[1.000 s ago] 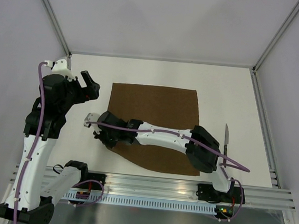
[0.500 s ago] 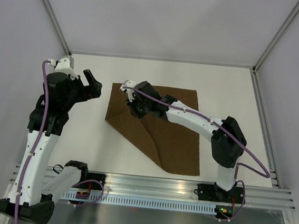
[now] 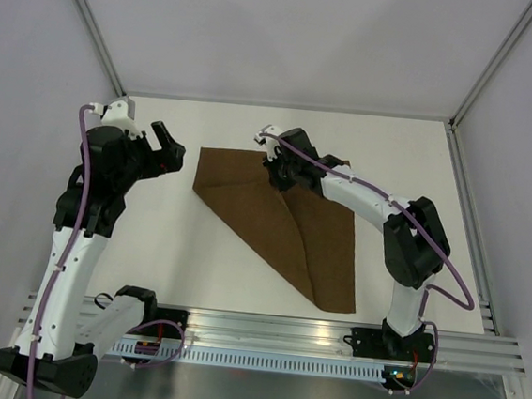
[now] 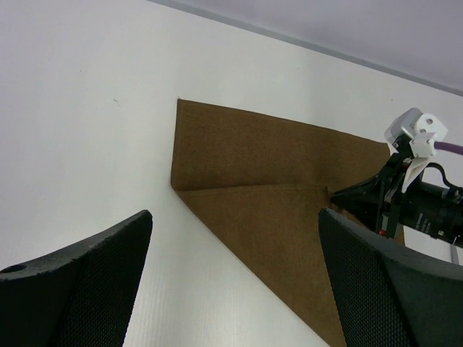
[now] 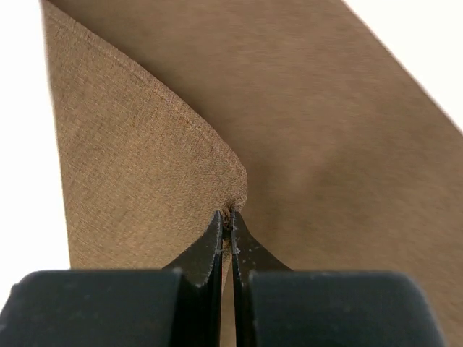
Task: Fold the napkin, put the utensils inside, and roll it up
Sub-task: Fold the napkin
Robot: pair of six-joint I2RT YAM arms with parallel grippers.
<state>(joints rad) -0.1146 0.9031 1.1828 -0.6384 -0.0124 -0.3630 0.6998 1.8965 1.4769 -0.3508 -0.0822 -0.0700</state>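
The dark brown napkin (image 3: 281, 234) lies on the white table, partly folded along a diagonal crease that runs from its far-left area to its near-right corner. My right gripper (image 3: 282, 175) is shut on a corner of the napkin (image 5: 130, 166) and holds it lifted over the cloth's far middle; the wrist view shows the jaws (image 5: 230, 217) pinching the hem. My left gripper (image 3: 167, 148) is open and empty, above the table left of the napkin's far-left corner (image 4: 275, 217). The knife is hidden, likely behind the right arm.
The white table (image 3: 149, 235) is bounded by grey walls and a metal frame rail (image 3: 272, 327) at the near edge. The right arm (image 3: 413, 242) stretches across the napkin's right side.
My right gripper has carried the napkin's near-left corner up and toward the far right, folding the cloth over diagonally. The knife at the right has gone out of sight. The left arm has barely shifted.
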